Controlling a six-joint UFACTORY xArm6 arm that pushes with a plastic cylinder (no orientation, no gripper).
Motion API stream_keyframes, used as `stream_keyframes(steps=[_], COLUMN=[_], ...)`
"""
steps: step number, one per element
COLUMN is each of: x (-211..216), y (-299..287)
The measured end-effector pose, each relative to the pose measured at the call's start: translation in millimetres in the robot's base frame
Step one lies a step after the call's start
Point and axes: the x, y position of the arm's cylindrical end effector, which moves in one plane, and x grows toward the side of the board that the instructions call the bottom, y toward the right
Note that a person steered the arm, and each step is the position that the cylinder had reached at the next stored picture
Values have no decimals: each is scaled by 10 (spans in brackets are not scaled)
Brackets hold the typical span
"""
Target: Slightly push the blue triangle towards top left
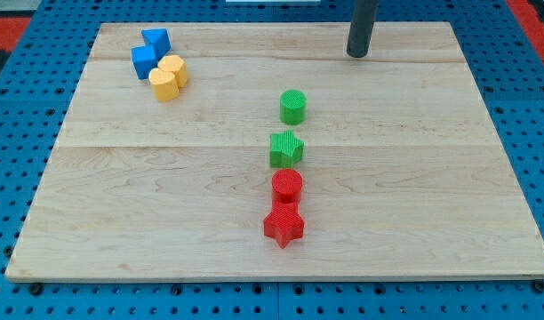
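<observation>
Near the view's top left corner of the wooden board (165,204) sit two blue blocks touching each other: one (156,41) closer to the top edge, the other (144,61) just below and to its left. Their shapes are hard to make out from this angle; both look angular, and I cannot tell for certain which is the blue triangle. Pressed against their lower right side are two yellow blocks, a rounded one (174,69) and a second rounded one (164,84) just below and left of it, the pair touching each other and the lower blue block.

Well apart from that cluster, around the board's middle, a line of four blocks runs from top to bottom. A green cylinder (292,106) stands uppermost, with a green star (286,148) near it below, a small gap between them. Next comes a red cylinder (287,186), and touching its lower side a red star (284,226).

My tip (357,54) rests near the board's top edge, right of centre, well apart from the blue blocks and up and to the right of the green cylinder. It touches no block. The arm ends in a plain dark rod with no claw, so there is no wide or narrow state to tell.

A blue perforated table (23,107) surrounds the board.
</observation>
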Motion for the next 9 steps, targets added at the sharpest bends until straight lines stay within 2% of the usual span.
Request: stream_keyframes(steps=[1, 2, 3, 4, 5, 8, 9], x=[-3, -151, -587, -560, -396, -239, -244], y=[-126, -599, -1183, -2147, -2691, -3445, -3456])
